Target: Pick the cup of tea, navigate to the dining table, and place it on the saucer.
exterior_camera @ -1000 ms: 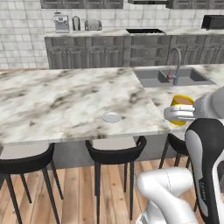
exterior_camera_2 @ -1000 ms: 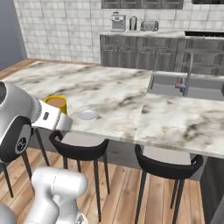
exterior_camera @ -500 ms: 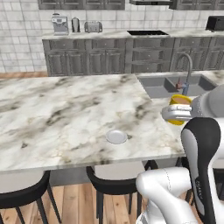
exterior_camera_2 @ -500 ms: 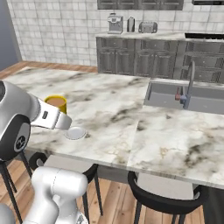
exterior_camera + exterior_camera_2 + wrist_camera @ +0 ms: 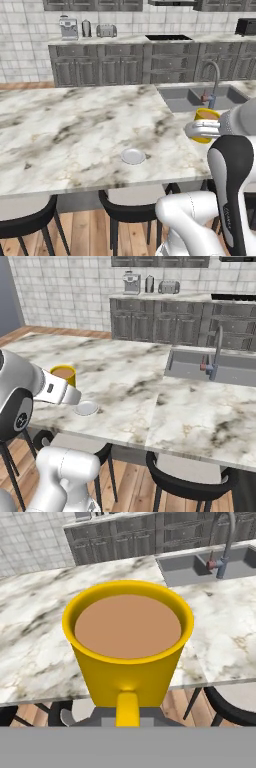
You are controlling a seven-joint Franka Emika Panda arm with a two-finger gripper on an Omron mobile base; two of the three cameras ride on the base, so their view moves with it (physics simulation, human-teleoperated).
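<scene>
Gripper (image 5: 128,719), clamped on the handle of the cup of tea (image 5: 128,642), carried it level above the dining table (image 5: 75,125) as the base rolled closer and the marble top and the saucer (image 5: 133,156) loomed larger, so placement looked near; the fingertips stayed hidden behind the cup.

Place: you are looking at a home kitchen, rendered.
Island: a marble-topped dining table (image 5: 75,130) with black stools (image 5: 27,225) tucked at its 6 o'clock edge.
Sink: a basin (image 5: 220,367) with a tall faucet (image 5: 216,353) sits at your 2 o'clock.
Back wall: at 12 o'clock you see grey cabinets (image 5: 100,70), white tile (image 5: 22,45), a coffee machine (image 5: 68,28) and a toaster (image 5: 105,31).
Floor: wooden planks (image 5: 125,491).
</scene>
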